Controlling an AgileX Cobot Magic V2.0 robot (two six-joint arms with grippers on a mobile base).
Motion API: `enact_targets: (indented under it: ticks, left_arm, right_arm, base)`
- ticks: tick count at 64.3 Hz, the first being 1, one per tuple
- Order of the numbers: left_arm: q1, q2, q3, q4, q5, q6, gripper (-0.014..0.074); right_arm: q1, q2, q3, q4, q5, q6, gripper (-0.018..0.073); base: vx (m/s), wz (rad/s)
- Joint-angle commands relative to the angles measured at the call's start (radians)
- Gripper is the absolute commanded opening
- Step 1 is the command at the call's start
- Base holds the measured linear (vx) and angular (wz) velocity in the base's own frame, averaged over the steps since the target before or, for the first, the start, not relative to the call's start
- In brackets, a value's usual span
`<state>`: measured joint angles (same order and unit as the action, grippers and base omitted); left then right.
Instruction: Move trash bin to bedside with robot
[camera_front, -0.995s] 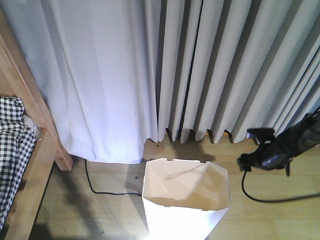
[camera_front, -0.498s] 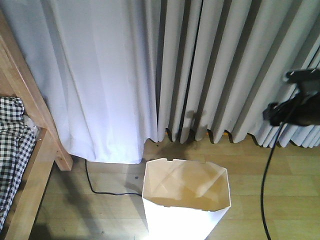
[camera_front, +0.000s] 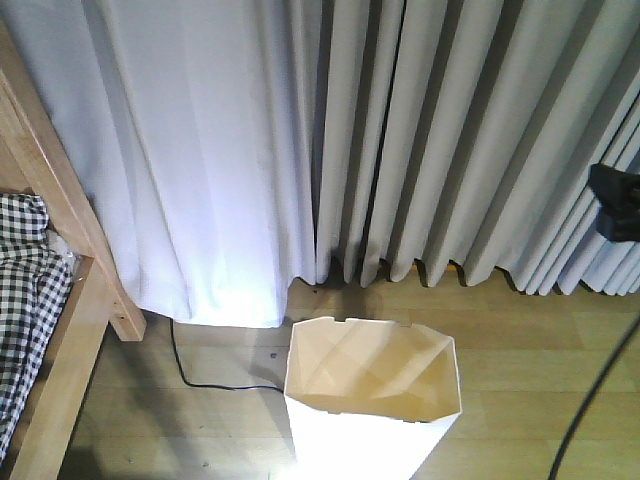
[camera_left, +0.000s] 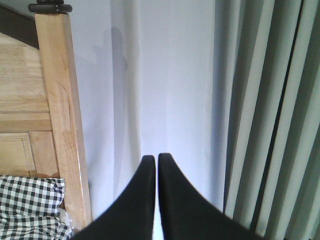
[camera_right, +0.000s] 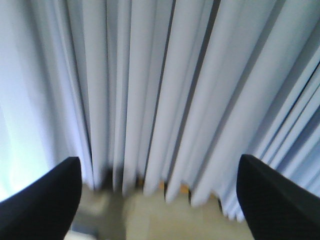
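Trash bin (camera_front: 372, 400) stands upright on the wood floor (camera_front: 520, 360), low centre of the front view, mouth open, cream interior showing. Just behind it: pale grey curtains (camera_front: 400, 140) hanging to the floor. Bedside (camera_front: 60, 300) at the left edge of the same view, a light wooden frame with black-and-white checked bedding (camera_front: 25, 300); bin sits near it but apart, bare floor between. A thin black cable (camera_front: 200, 375) runs along the floor from the curtain hem toward the bin's left side.

Left gripper (camera_left: 155, 162): fingers pressed together, tips all but touching, nothing between them; bed post (camera_left: 62, 120) to its left, curtain ahead.

Right gripper (camera_right: 160, 175): fingers spread wide, one at each lower corner of its view, holding nothing (picture is soft, but the gap is plain). Curtain folds ahead of it.

Dark robot part (camera_front: 618, 205) at the right edge of the front view, probably part of the right arm, too cropped to be certain.
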<state>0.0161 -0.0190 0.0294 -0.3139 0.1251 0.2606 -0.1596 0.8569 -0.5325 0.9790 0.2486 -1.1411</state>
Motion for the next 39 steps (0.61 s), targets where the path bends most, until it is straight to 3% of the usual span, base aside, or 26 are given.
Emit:
enact_targets:
  ticks: [1,9,22,32,39]
  left_arm:
    - [-0.005,-0.011,0.02,-0.01,-0.067,-0.003,-0.0006]
    - [-0.005,-0.011,0.02,-0.01,-0.067,-0.003,-0.0006]
    - [-0.005,-0.011,0.02,-0.01,-0.067,-0.003,-0.0006]
    - [-0.005,-0.011,0.02,-0.01,-0.067,-0.003,-0.0006]
    - [-0.005,-0.011,0.02,-0.01,-0.067,-0.003,-0.0006]
  right_arm:
    - [-0.006,-0.126,0.018,0.065,-0.031,-0.006,0.0592]
    - [0.003,-0.301,0.104,0.103,-0.057,-0.006,0.0592]
    - [0.116,-0.542,0.239,0.091,-0.179,-0.01,0.0592]
    - [0.129,-0.656,0.313,0.103,-0.257,-0.005,0.0584]
    - [0.129,-0.671,0.332,0.157,-0.31,-0.005,0.0473]
  base:
    - [0.0,0.0]
    - [0.0,0.0]
    - [0.0,0.0]
    - [0.0,0.0]
    - [0.0,0.0]
